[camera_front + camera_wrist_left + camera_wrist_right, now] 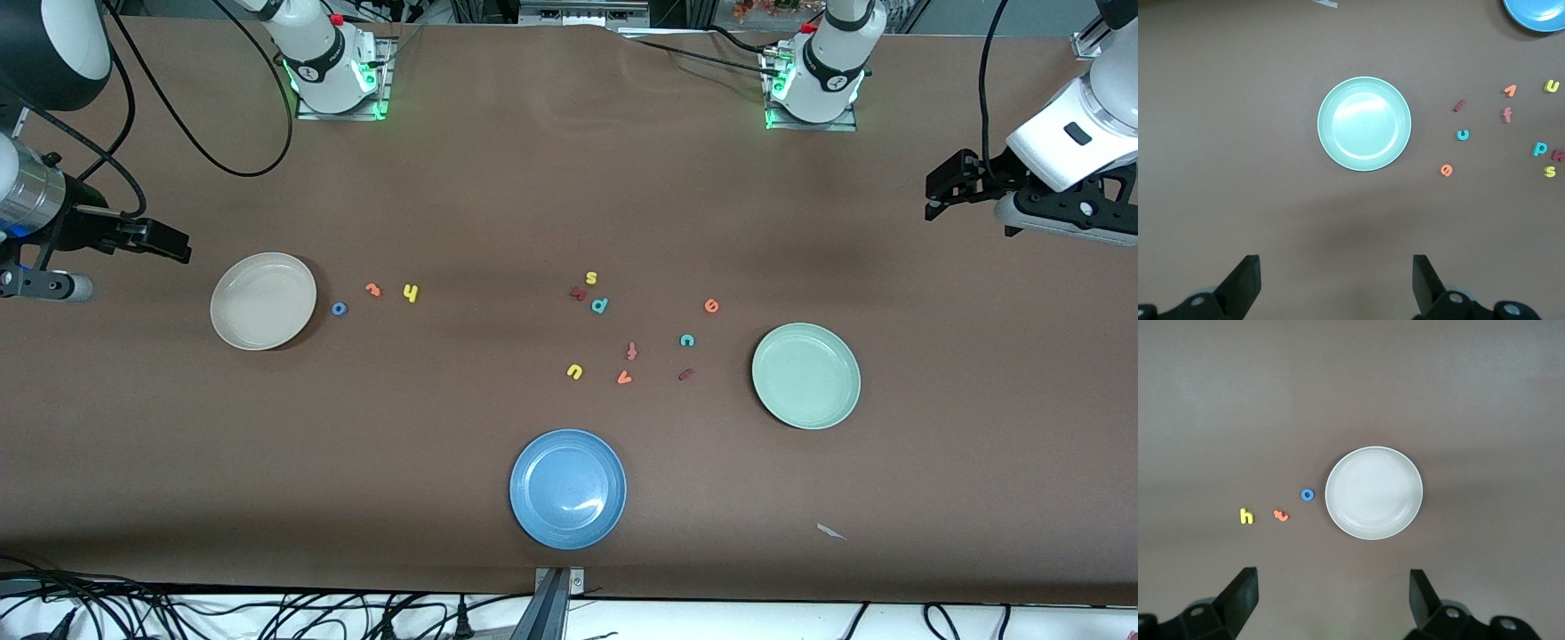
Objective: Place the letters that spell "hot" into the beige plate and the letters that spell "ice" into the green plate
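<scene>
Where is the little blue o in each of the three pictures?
Front view: the blue o lies on the table right beside the beige plate, on the side toward the orange t.
Right wrist view: the blue o sits beside the beige plate's rim, with the orange t next.
Left wrist view: not in it.
Shared landmark: the beige plate, seen in the front and right wrist views.

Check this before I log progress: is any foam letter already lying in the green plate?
No. The green plate is bare inside, with the teal c and orange e on the table beside it.
</scene>
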